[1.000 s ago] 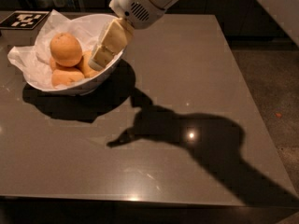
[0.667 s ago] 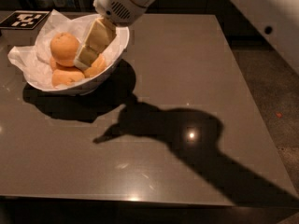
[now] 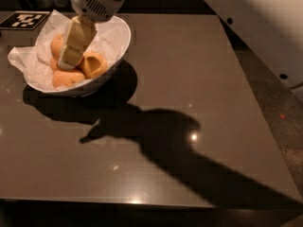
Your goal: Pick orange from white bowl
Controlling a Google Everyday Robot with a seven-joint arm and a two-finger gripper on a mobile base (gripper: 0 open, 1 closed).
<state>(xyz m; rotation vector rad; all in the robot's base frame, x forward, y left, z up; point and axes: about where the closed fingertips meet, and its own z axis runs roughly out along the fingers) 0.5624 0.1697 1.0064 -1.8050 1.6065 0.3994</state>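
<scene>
Three oranges: all lie in the white bowl (image 3: 124, 44). The orange (image 3: 56, 46) to pick is the round one on the bowl's far-left side, mostly hidden behind the gripper.
Change: within the last second the gripper (image 3: 68, 63) swung left from the bowl's right rim and now hangs over that orange.
Meaning: the reach is still under way, so closing on the fruit is the next step, with no lift yet.
Gripper state: it is open.
Bowl contents: a crumpled paper liner (image 3: 21, 56), a dented orange (image 3: 94, 64) just right of the gripper, and a third orange (image 3: 66, 78) on the near side.
Bowl place: the far-left corner of the desk (image 3: 199, 70), near the marker tag (image 3: 23, 19).
</scene>
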